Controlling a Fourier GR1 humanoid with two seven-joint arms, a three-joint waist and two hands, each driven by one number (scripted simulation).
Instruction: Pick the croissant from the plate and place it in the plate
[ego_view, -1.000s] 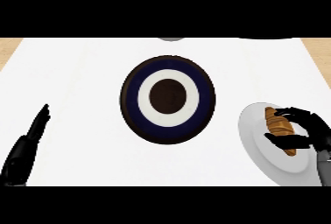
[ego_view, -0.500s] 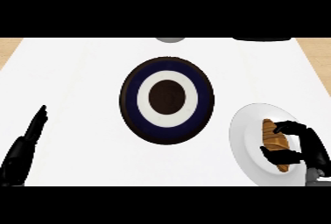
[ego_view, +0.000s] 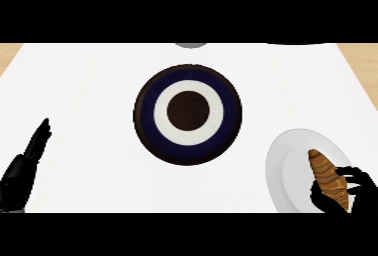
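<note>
Right robot hand (ego_view: 336, 192) clamping croissant (ego_view: 325, 170) on white plate (ego_view: 284, 165) at four o'clock; grasping seemingly done, carrying to central ringed plate (ego_view: 188, 114) remaining. Left robot hand (ego_view: 26, 162) resting open at eight o'clock.

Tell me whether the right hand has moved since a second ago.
Yes. The right hand has drawn back toward the view's lower edge, away from the dark ringed plate, curled round the croissant.
</note>
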